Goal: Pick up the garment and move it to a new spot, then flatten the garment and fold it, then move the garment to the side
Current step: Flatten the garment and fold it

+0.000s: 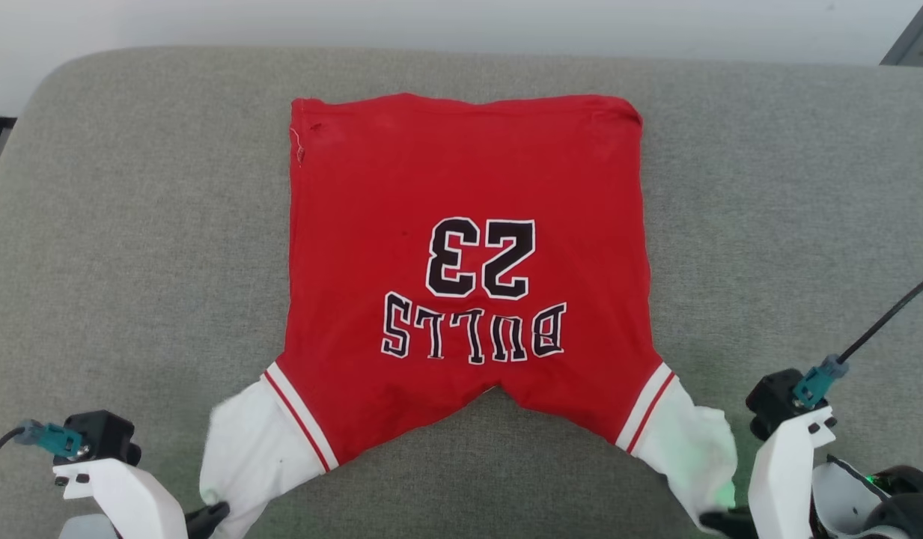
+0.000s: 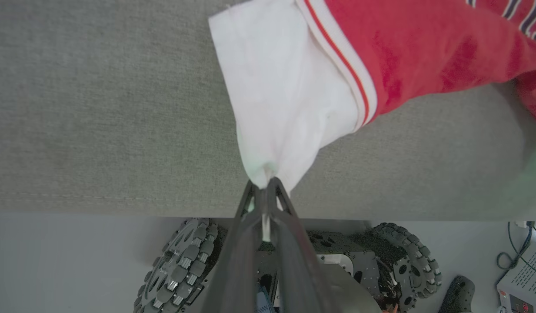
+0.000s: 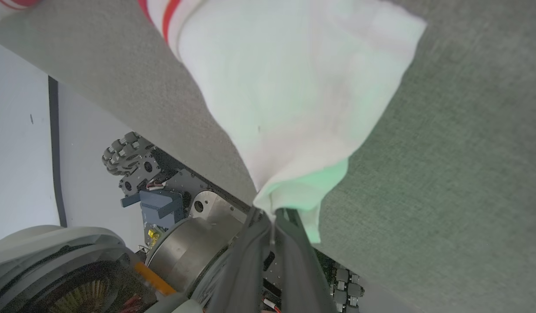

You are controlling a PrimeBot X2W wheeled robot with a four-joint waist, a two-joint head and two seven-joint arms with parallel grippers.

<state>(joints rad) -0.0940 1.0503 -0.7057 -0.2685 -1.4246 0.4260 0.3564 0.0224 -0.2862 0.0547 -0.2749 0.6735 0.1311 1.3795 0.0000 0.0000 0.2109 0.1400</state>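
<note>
Red garment (image 1: 461, 224) lies spread on the grey cushion (image 1: 132, 224) | you see left gripper (image 2: 264, 186) pinching 1 white sleeve tip, right gripper (image 3: 272, 215) pinching the other | flattening looks nearly done; you have the fold and side move to do.

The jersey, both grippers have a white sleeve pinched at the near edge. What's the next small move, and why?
Probably lift both sleeve ends slightly and lay them down on the cushion beside the red body. The left gripper and right gripper are each shut on a white sleeve of the garment, which lies fairly flat on the gray cushion, so laying the sleeves down looks like the next step.
</note>
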